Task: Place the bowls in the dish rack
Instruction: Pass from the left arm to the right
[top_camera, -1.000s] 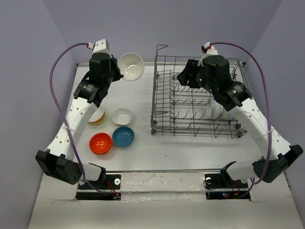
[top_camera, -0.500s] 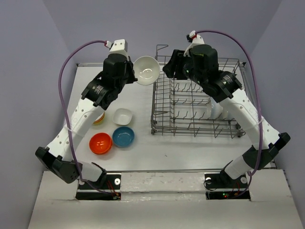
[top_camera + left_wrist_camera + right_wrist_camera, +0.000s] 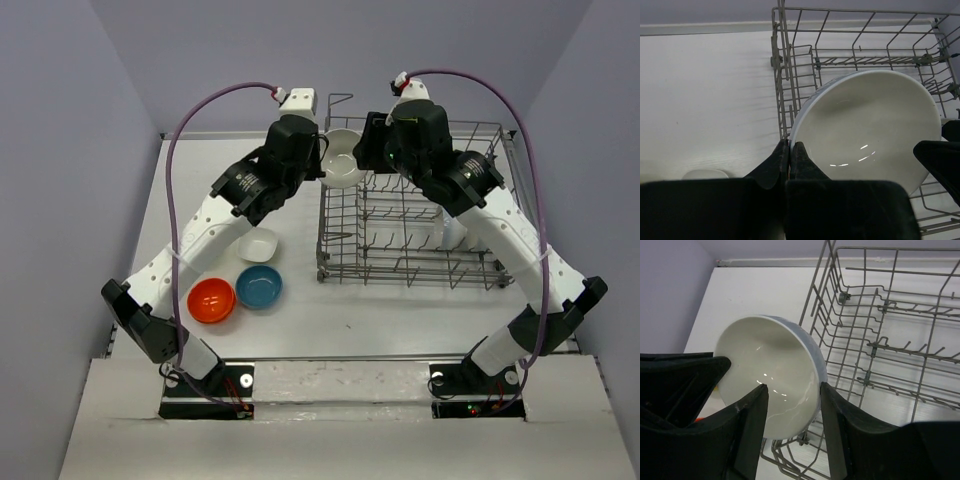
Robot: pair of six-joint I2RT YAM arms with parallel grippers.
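My left gripper (image 3: 322,163) is shut on the rim of a round white bowl (image 3: 344,160) and holds it in the air over the back left corner of the grey wire dish rack (image 3: 415,215). In the left wrist view the jaws (image 3: 790,146) pinch the bowl's (image 3: 870,125) left rim. My right gripper (image 3: 372,152) is open and right at the bowl. In its wrist view the open fingers (image 3: 792,390) straddle the bowl's (image 3: 770,370) near edge, one finger (image 3: 832,405) beside its outer wall. A squarish white bowl (image 3: 258,243), a blue bowl (image 3: 259,286) and an orange-red bowl (image 3: 211,300) sit on the table.
A white dish (image 3: 450,230) stands among the tines at the rack's right side. The rack's raised handle (image 3: 339,100) stands at its back left corner, just behind the held bowl. Purple walls close in the table on three sides. My left arm (image 3: 200,230) stretches over the bowls on the table.
My left arm has carried the white bowl rightward from the back left of the table to the rack's corner. My right gripper has moved left to meet it.
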